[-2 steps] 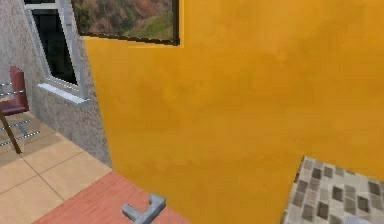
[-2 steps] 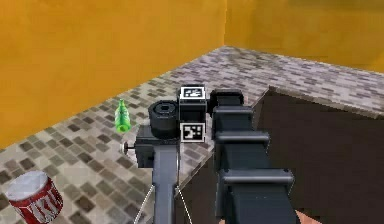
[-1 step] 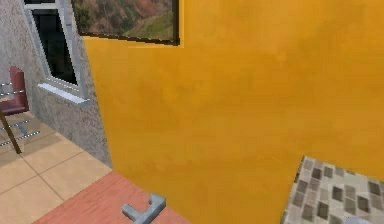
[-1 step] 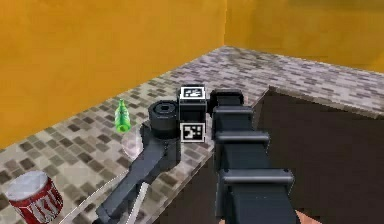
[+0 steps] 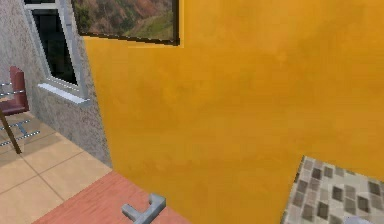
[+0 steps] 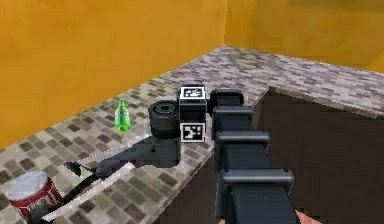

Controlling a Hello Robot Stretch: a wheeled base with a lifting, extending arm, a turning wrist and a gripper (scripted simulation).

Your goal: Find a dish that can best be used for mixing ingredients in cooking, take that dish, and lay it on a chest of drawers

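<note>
- The arm, a dark square bar, reaches out over the mosaic countertop. I judge it is extended this way to bring the gripper to the can at the counter's edge.
- The gripper lies low over the counter, left of its two white markers. Its thin fingers point toward a round red can.
- How wide the fingers stand cannot be told. Nor can I tell whether they hold anything, since the can rests on the counter by their far end.
- The can sits at the arm side view's bottom left. It is low and round, with a red wall and a pale top. That closed shape does not suit mixing, so it is likely not the task's thing, with the taking not yet done.
- Farther out a green bottle stands upright, apart from the fingers, near the orange wall.
- In the forward view a grey object lies on a reddish tabletop. Beyond it are a framed picture, a window and a chair.
</note>
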